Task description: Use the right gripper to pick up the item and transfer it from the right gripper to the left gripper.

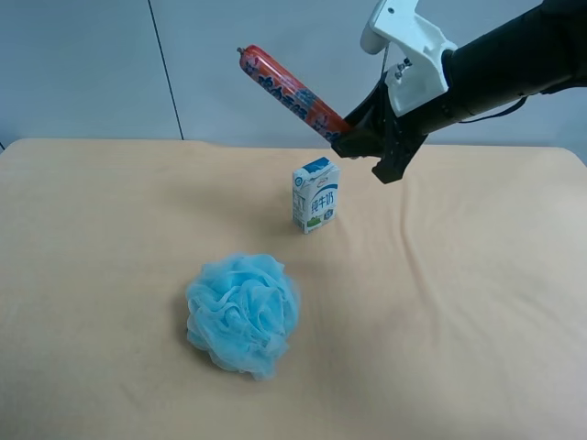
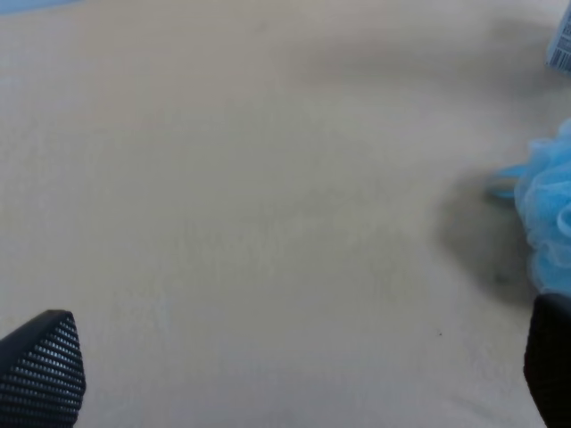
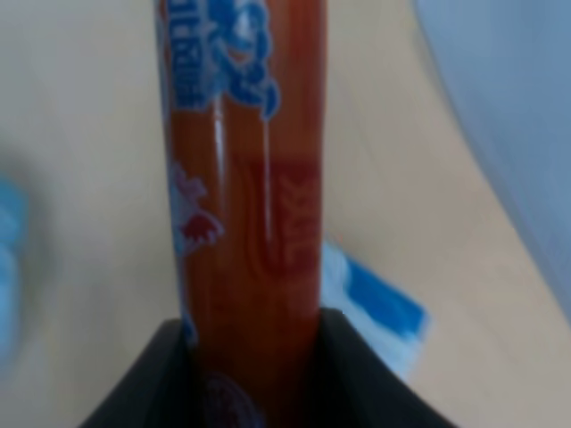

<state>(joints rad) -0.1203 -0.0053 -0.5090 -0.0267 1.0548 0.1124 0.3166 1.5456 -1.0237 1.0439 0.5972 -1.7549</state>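
Cloth in a pale tan covers the table (image 1: 110, 275) from edge to edge. Behind it I see a grey-blue wall (image 1: 83, 64) split by a thin dark vertical seam (image 1: 165, 69).

Reading the high camera left to right, the light-blue mesh bath pouf (image 1: 243, 314) lies nearest the front. The blue-white milk carton (image 1: 316, 195) stands upright further back, apart from it. Above the carton the sausage stick (image 1: 292, 92) is off the table, slanting up toward the view's left. Its lower end is in the right gripper (image 1: 362, 145), which is clamped on it. A white mount (image 1: 408, 41) sits on that arm, which reaches in from the view's right.

My right wrist camera adds the close-up the high one lacks. The red-orange wrapper with blue-white print runs straight out from between two black fingers (image 3: 357, 374), which press it on both sides. The stick hides most of the carton behind it, so only a blurred blue-white corner shows.

The left gripper (image 2: 294, 374) appears only in its own wrist camera. Its ribbed black fingertips (image 2: 40, 374) stand wide apart over bare cloth, holding nothing. The pouf and a barcoded corner of the carton sit at that frame's rim.
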